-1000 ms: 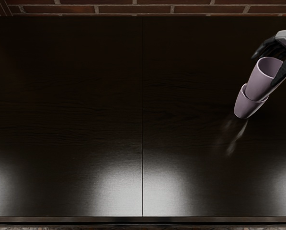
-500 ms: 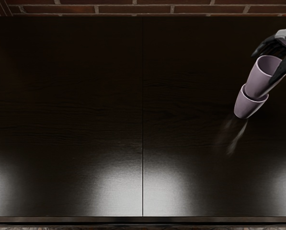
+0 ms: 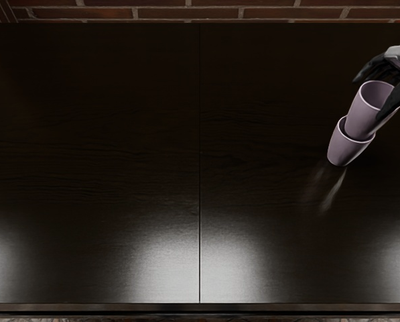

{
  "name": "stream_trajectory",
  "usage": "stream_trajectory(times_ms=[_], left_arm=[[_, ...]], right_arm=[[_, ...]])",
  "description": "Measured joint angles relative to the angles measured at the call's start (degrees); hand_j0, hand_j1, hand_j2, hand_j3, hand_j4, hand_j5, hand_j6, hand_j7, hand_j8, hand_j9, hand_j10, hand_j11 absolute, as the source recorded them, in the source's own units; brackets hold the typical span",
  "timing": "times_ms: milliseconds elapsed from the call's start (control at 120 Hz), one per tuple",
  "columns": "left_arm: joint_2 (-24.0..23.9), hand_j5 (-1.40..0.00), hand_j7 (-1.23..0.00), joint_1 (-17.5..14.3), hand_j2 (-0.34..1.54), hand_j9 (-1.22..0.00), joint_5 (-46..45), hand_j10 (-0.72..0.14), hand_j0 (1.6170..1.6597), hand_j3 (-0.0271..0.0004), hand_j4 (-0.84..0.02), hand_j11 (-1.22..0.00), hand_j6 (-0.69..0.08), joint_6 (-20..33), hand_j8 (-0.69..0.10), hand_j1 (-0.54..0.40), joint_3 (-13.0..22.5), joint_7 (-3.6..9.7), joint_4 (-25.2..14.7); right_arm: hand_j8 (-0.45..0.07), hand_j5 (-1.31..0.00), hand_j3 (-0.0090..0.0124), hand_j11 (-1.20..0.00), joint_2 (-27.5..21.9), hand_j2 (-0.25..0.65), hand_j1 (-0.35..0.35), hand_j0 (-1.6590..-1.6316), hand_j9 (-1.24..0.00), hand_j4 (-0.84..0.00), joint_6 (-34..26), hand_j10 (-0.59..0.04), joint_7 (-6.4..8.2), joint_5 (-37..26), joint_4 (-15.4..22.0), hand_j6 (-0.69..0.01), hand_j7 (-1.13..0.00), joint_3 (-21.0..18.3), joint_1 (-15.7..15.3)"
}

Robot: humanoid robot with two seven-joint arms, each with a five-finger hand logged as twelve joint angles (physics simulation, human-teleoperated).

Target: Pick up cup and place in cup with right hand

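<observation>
One upper cup (image 3: 365, 119), base within rim of lower cup (image 3: 346, 150), pinched by fingers of right hand (image 3: 367, 98), broad tabletop (image 3: 153, 147) leftward.

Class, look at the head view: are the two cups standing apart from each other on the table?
No, the upper cup sits with its base inside the mouth of the lower cup.

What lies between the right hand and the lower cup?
The upper cup, its base at the lower cup's mouth and the right hand beside its rim; the head view shows this.
</observation>
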Motion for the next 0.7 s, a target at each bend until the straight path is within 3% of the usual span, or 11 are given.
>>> stream_trajectory(times_ms=[367, 517, 700], left_arm=[[0.0, 0.00, 0.00, 0.0, 0.00, 0.00, 0.0, 0.000, 1.6581, -0.0001, 0.000, 0.00, 0.000, 0.0, 0.000, 0.349, 0.0, 0.00, 0.0], [0.0, 0.00, 0.00, 0.0, 0.00, 0.00, 0.0, 0.000, 1.6581, -0.0001, 0.000, 0.00, 0.000, 0.0, 0.000, 0.349, 0.0, 0.00, 0.0], [0.0, 0.00, 0.00, 0.0, 0.00, 0.00, 0.0, 0.000, 1.6581, -0.0001, 0.000, 0.00, 0.000, 0.0, 0.000, 0.349, 0.0, 0.00, 0.0]], right_arm=[[-0.267, -0.62, -0.0002, -0.61, 0.7, 0.160, 0.136, -1.6569, -0.61, -0.460, -1.7, -0.319, 0.80, -0.1, -0.4, -0.388, -0.61, -0.1, -1.4], [-0.284, -0.54, 0.0000, -0.54, 0.7, 0.126, 0.130, -1.6582, -0.54, -0.410, -1.7, -0.322, 0.82, 0.2, -0.5, -0.373, -0.54, 0.0, -1.9], [-0.228, -0.36, 0.0000, -0.36, 0.8, 0.040, -0.021, -1.6580, -0.36, -0.278, -1.6, -0.243, 0.82, 0.7, -0.5, -0.264, -0.36, 0.1, -2.1]])
